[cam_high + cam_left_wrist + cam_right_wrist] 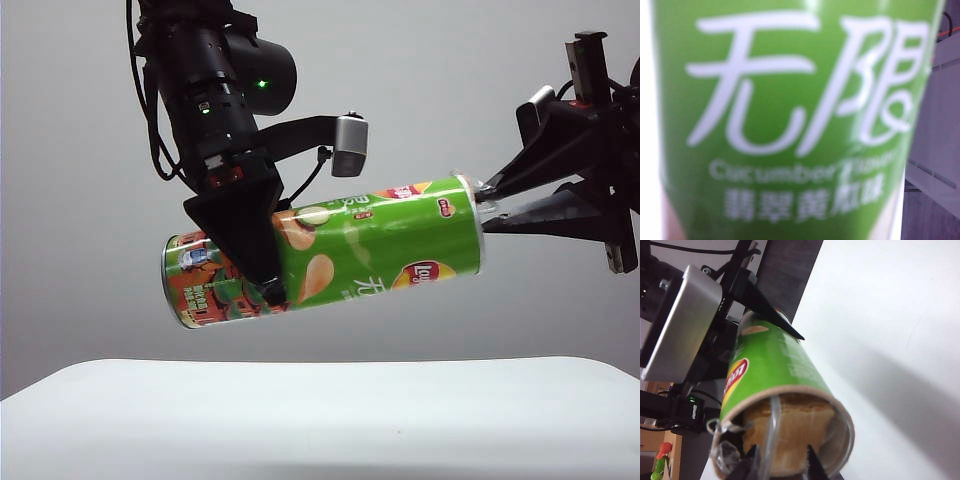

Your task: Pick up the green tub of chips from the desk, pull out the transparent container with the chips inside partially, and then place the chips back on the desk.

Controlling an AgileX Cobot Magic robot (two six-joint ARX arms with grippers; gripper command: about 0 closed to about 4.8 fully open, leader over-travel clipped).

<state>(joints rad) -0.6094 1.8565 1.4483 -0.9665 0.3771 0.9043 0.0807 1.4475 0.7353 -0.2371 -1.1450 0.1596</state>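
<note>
The green tub of chips (370, 245) hangs nearly level above the white desk (320, 420), its orange-artwork end on the left. My left gripper (265, 280) is shut on the tub near that end. In the left wrist view the tub's green label (790, 125) fills the picture and hides the fingers. My right gripper (485, 205) is at the tub's open right end. There its fingertips (812, 462) stand apart, either side of the transparent container's (771, 425) rim, and the right gripper (782, 462) is closing. The chips (790, 425) sit inside the mouth of the tub (770, 365).
A torn clear seal (722, 450) dangles from the tub's open rim. The left arm's silver camera box (350, 145) juts out just above the tub. The desk (890, 340) spreads wide below both arms, and a plain grey wall stands behind.
</note>
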